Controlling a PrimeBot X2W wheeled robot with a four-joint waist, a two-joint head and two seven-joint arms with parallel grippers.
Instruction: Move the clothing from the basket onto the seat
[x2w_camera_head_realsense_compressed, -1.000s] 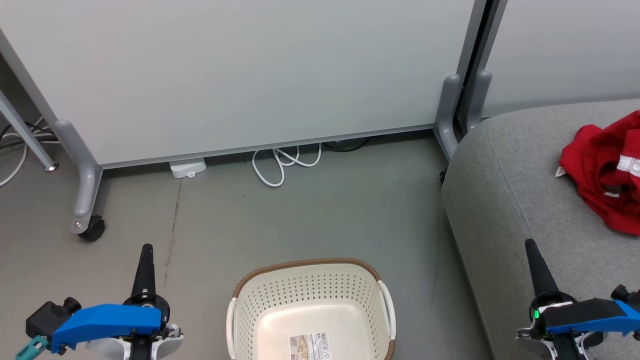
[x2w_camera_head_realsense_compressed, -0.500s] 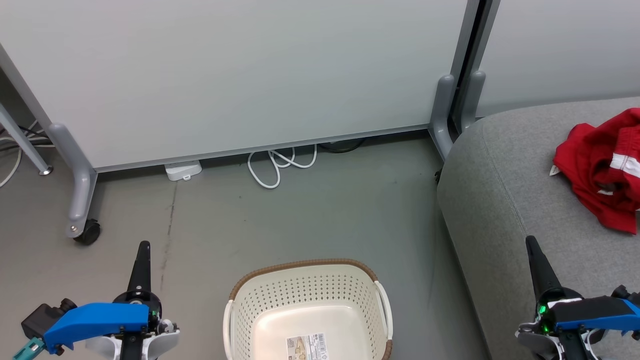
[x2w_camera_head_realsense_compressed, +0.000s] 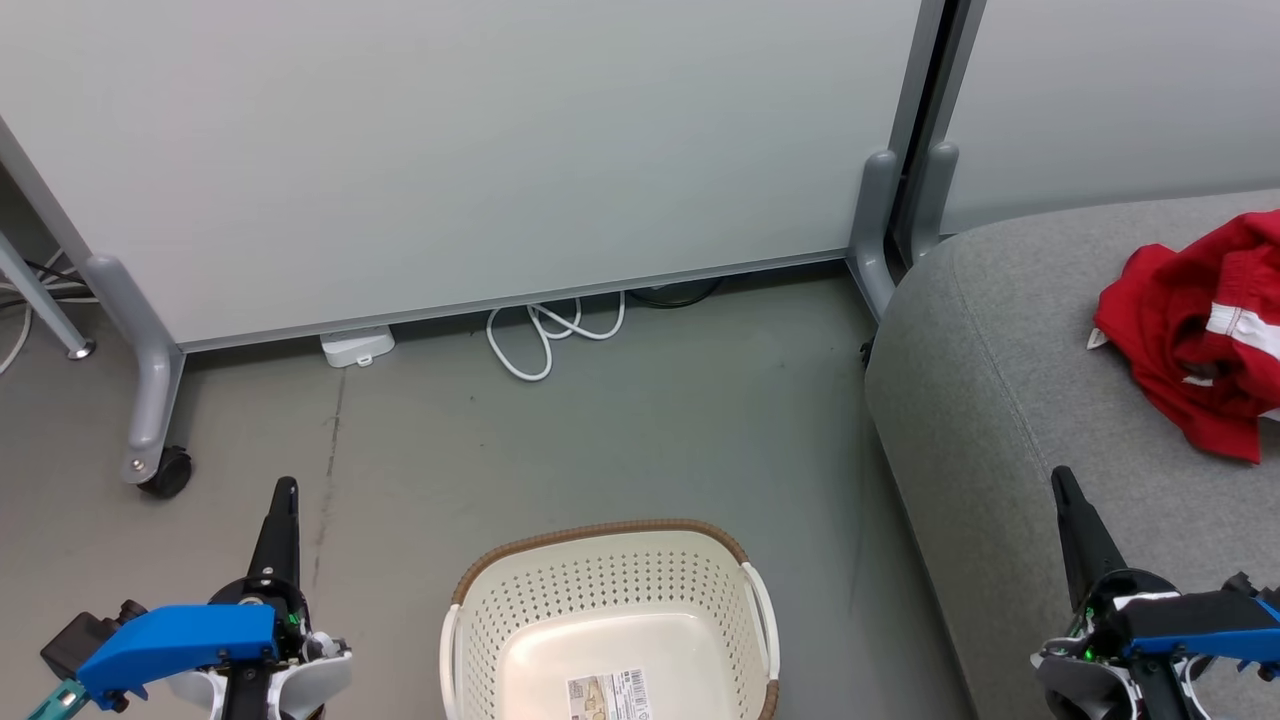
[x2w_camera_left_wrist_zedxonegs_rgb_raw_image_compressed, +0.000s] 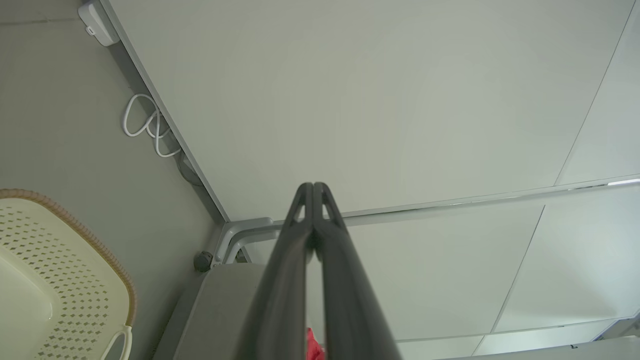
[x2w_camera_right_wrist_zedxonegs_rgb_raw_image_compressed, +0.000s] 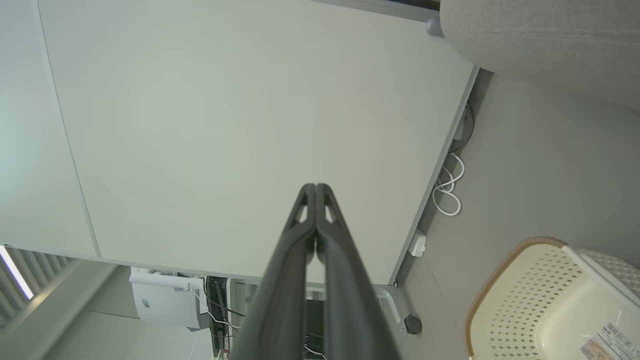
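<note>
**Basket on the floor, red clothing on the seat**

Nearest the robot, the basket (x2w_camera_head_realsense_compressed: 600, 590) stands on the grey floor (x2w_camera_head_realsense_compressed: 650, 430) between the two arms. Inside it, a paper label (x2w_camera_head_realsense_compressed: 607, 695) lies flat on the pale bottom. The left end effector (x2w_camera_head_realsense_compressed: 286, 490) hangs to the basket's left, its fingers pressed together on nothing. The right end effector (x2w_camera_head_realsense_compressed: 1061, 480) shows against the seat's near part in the head view, likewise closed and gripping nothing. Further out, the seat (x2w_camera_head_realsense_compressed: 1000, 380) stands to the right of the basket, apart from it. The clothing (x2w_camera_head_realsense_compressed: 1190, 340) lies crumpled on the seat's top, at the head view's right edge. Beyond, a white cable (x2w_camera_head_realsense_compressed: 545, 335) coils at the foot of a pale partition (x2w_camera_head_realsense_compressed: 500, 150).
</note>
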